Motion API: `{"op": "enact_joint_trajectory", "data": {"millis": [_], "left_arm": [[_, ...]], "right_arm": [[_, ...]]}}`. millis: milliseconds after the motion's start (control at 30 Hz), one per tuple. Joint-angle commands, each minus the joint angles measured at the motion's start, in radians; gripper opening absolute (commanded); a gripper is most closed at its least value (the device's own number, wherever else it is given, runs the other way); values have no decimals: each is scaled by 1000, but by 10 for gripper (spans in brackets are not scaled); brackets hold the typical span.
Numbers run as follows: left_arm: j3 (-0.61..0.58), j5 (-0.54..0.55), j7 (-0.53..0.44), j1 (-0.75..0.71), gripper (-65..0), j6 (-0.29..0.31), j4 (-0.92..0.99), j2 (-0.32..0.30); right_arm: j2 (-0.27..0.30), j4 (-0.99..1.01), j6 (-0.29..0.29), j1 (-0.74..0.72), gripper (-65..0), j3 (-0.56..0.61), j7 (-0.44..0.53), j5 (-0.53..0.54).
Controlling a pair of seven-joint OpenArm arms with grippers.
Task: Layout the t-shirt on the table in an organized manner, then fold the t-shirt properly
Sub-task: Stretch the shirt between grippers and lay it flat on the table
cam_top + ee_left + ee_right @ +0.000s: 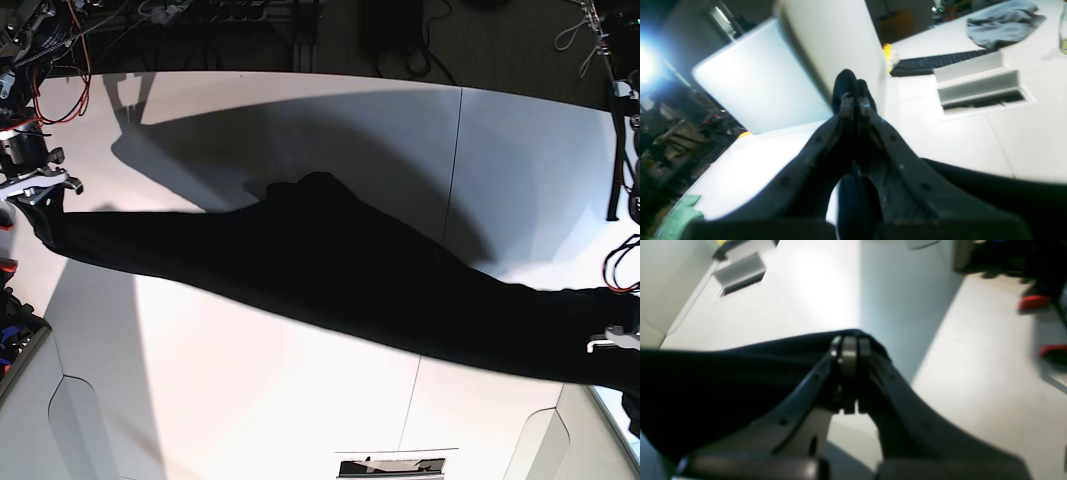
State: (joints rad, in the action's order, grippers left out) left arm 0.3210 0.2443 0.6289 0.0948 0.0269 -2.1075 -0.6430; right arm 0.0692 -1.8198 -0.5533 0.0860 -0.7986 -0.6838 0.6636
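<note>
The black t-shirt (330,260) hangs stretched in a long band across the white table (250,400), from the left edge to the lower right. My right gripper (38,190) holds one end at the left edge of the base view. Its wrist view shows the gripper (850,343) shut on a fold of the dark t-shirt (706,380). My left gripper (612,340) holds the other end at the lower right. In the left wrist view that gripper (855,100) is shut, with a bunch of t-shirt (846,83) poking out past the tips. No graphic shows.
A thin seam (452,180) crosses the table. A metal cable slot (390,465) sits at the near edge, also visible as the slot (980,90). A keyboard (937,61), grey cloth (1003,21) and white panel (763,76) lie beyond. Cables crowd the far edge.
</note>
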Motion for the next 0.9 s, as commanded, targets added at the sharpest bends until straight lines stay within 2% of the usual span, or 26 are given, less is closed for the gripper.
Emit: {"op": "enact_joint_trajectory", "data": {"millis": [0,100,200,333,433,567,600,667,733,800,867], "left_arm": [[29,-20,-27,25,-650,-35,-13,-39],[39,7,-34,35,-650,-34,-13,-74],[38,35,-43,44,-650,-31,-11,-74],[31,83,-68,44,-650,43,2,-71],[-25,97,-97,49,-650,80,62,-70],[-166,96,-135,100,-650,117,209,-35],[-204,93,-150,118,-650,130,256,-23],[-275,68,-187,158,-650,158,361,4],[-343,45,-221,207,-650,185,479,30],[-402,40,-245,257,-645,219,599,53],[-449,39,-254,306,-507,259,706,74]], "right_arm": [[21,-19,10,-8,-650,-29,24,10],[47,-19,6,-8,-650,-58,21,33],[74,-19,6,-8,-650,-56,20,36],[94,-19,6,-8,-650,-56,20,37],[97,-19,7,-11,-650,-44,18,36],[97,-19,8,-16,-650,-12,2,35],[96,-19,8,-17,-626,-4,3,35],[96,-19,11,-21,-464,10,2,30],[94,-19,16,-26,-336,18,2,10],[94,-18,19,-27,-270,20,2,5],[93,-18,19,-27,-267,20,2,-2]]}}
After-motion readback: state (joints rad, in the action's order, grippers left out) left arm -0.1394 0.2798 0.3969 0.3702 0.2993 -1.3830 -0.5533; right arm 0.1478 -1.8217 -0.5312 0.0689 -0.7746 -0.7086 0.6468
